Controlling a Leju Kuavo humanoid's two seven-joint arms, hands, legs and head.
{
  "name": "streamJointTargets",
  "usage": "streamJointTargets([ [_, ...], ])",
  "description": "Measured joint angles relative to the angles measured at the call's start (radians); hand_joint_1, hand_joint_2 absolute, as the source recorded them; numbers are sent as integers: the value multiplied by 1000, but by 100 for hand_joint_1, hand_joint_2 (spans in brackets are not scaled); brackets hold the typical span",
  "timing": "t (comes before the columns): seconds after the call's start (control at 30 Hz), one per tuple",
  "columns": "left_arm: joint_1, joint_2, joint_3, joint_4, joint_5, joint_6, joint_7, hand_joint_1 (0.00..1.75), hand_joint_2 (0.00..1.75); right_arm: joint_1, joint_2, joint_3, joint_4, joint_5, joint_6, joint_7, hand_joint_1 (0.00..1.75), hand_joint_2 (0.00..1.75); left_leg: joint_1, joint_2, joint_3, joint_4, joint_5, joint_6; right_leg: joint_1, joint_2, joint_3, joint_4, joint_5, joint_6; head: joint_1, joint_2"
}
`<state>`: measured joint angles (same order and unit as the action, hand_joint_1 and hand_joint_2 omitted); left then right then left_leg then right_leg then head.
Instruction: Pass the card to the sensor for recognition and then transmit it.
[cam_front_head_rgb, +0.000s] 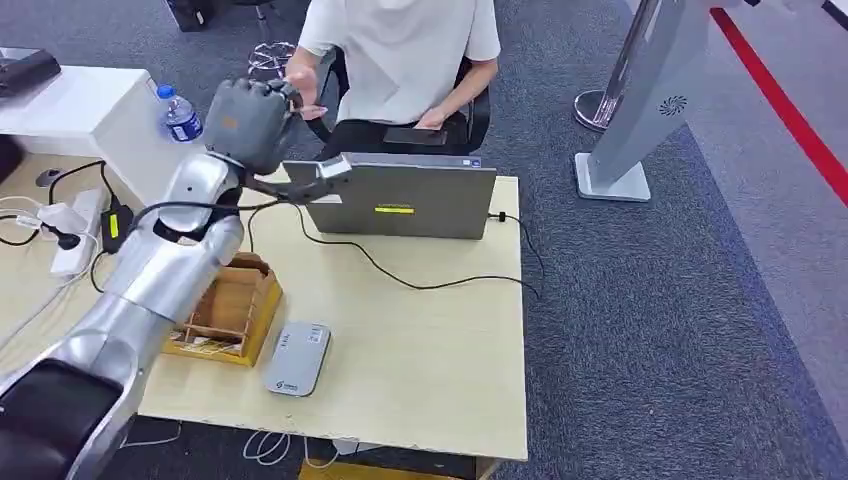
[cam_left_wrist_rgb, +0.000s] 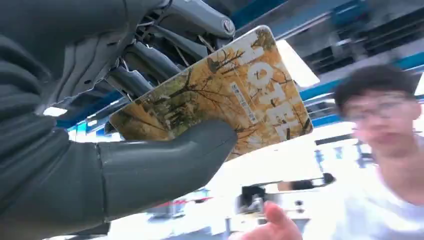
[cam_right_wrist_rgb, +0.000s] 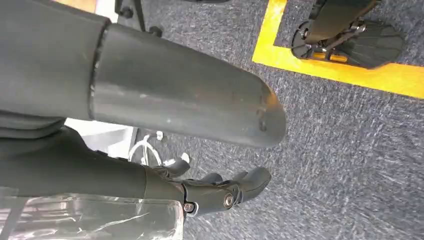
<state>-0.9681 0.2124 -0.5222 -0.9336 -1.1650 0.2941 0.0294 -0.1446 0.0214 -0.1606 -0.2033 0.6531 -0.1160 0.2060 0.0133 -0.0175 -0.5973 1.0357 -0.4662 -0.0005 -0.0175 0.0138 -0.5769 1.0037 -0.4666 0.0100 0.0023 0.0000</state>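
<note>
The sensor (cam_front_head_rgb: 297, 358) lies on the near table edge; beyond it the left hand (cam_front_head_rgb: 252, 122) pinches the card (cam_left_wrist_rgb: 220, 100) between thumb and fingers, raised toward the person's hand (cam_front_head_rgb: 303, 82). The shallow pinch could let it slip during handover.

Left robot hand (cam_left_wrist_rgb: 100, 150) pinches the card (cam_left_wrist_rgb: 220, 100) — person's hand (cam_left_wrist_rgb: 275, 227) near.

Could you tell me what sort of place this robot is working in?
Probably a mock hotel check-in desk in an indoor lab or hall: a person sits behind a laptop on a wooden table, and the left hand holds a card marked HOTEL.
</note>
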Motion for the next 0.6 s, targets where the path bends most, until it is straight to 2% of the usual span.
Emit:
streamJointTargets([
  [0.1, -127, -22, 56, 158, -2, 13, 35, 166, 175, -7, 3, 4, 0, 14, 7, 2, 0, 0, -1, 3, 0, 0, 0, 0, -1, 3, -2, 0, 1, -1, -2, 0],
  [0.2, -178, -30, 84, 255, -2, 16, 43, 166, 175, -8, 5, 6, 0, 24, 9, 3, 0, 0, -1, 3, 0, 0, 0, 0, 0, 3, -2, 0, 1, -1, -3, 0],
  [0.23, -188, -31, 95, 287, 0, 18, 43, 0, 175, -8, 6, 6, 0, 24, 10, 3, 0, 0, -1, 2, 0, -1, 0, 0, 0, 3, -3, 0, 1, -1, -2, 0],
  [0.37, -201, -36, 124, 359, 16, 17, 35, 0, 175, -8, 7, 6, 0, 27, 10, 4, 0, 0, -1, 2, 0, -1, 0, 0, 0, 3, -3, 0, 1, -1, -2, 0],
  [0.6, -201, -37, 146, 416, 27, 27, 14, 0, 175, -8, 7, 6, 0, 28, 8, 6, 0, 0, -1, 2, 0, -1, 0, -1, -1, 2, -2, 0, 1, -1, -2, 0],
])
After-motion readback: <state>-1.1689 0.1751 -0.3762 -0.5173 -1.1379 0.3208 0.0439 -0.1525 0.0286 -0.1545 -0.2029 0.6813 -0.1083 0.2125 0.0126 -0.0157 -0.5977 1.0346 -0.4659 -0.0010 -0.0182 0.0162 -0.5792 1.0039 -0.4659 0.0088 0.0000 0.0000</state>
